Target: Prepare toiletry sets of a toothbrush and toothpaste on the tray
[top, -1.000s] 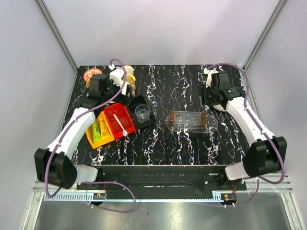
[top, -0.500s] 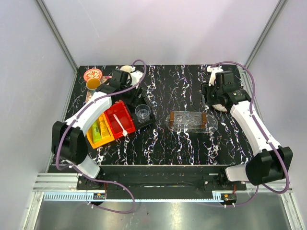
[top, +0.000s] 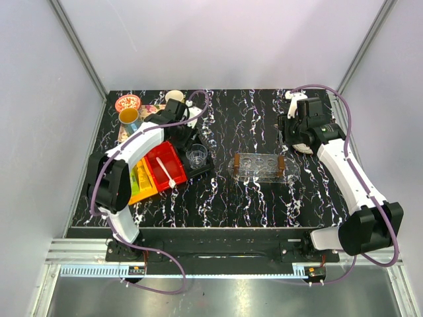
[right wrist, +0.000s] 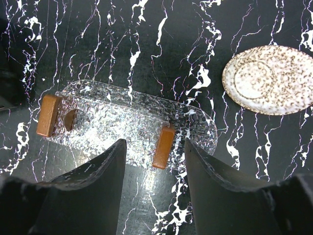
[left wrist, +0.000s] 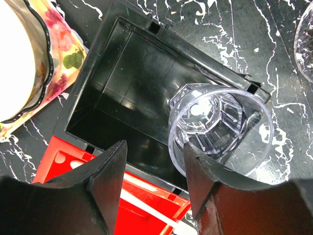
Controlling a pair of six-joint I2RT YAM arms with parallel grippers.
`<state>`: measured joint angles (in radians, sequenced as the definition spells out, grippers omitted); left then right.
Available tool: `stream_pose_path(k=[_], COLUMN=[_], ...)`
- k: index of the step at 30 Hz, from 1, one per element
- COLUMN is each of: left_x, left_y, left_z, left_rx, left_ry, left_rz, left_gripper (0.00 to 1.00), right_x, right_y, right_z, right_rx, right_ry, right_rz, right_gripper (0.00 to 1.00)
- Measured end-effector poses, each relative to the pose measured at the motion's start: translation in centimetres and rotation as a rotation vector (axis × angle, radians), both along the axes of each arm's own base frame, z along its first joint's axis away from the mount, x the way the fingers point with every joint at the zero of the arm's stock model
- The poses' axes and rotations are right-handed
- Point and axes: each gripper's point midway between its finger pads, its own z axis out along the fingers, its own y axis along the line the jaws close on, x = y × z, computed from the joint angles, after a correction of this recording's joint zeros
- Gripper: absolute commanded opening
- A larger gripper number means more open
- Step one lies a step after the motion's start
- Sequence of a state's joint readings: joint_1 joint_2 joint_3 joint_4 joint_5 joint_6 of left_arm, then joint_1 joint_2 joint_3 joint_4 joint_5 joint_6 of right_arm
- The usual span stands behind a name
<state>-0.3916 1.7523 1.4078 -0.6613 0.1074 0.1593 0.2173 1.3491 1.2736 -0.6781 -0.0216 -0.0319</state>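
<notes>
left gripper [left wrist: 154, 147]: jaws apart, holding nothing, above black bin [left wrist: 98, 83] | toothbrush [top: 166, 170]: lying in red bin [top: 155, 154], just beside black bin | right gripper [right wrist: 154, 142]: jaws apart, empty, above tray [right wrist: 198, 128]

Black bin [left wrist: 112, 98]: clear cup [left wrist: 220, 132] stands in one end, other end open. Floral tray [left wrist: 68, 54] and red bin [left wrist: 58, 159] crowd two sides.

- Black bin [left wrist: 112, 88]: beneath the left pincer [left wrist: 152, 166].
- Clear cup [left wrist: 220, 132]: upright in that bin, beside one finger.
- Rack with brown ends [right wrist: 112, 117]: beneath the right pincer [right wrist: 154, 152].
- Speckled dish [right wrist: 269, 81]: on the surface [right wrist: 146, 39], off to its side.
</notes>
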Motion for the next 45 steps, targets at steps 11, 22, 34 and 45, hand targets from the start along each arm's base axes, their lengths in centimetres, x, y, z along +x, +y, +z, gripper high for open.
stream_pose_path(k=[11, 22, 34, 45], left_x=[0.1, -0.6, -0.5, 1.4], left_y=[-0.4, -0.8, -1.2, -1.9], left_z=[-1.6, -3.2, -3.0, 1.8], left_rx=[0.017, 0.024, 0.020, 0.001], left_ry=[0.057, 0.116, 0.129, 0.070], left_rz=[0.000, 0.001, 0.004, -0.003], left_gripper=[0.42, 0.28, 0.00, 0.00], right_x=[-0.1, -0.1, -0.2, 0.7], right_y=[0.1, 0.1, 0.2, 1.0], right_z=[-0.2, -0.6, -0.6, 2.1], right_rx=[0.006, 0.005, 0.008, 0.039], right_ry=[0.005, 0.010, 0.011, -0.025], right_rz=[0.003, 0.003, 0.007, 0.036], right_gripper=[0.56, 0.55, 0.55, 0.56])
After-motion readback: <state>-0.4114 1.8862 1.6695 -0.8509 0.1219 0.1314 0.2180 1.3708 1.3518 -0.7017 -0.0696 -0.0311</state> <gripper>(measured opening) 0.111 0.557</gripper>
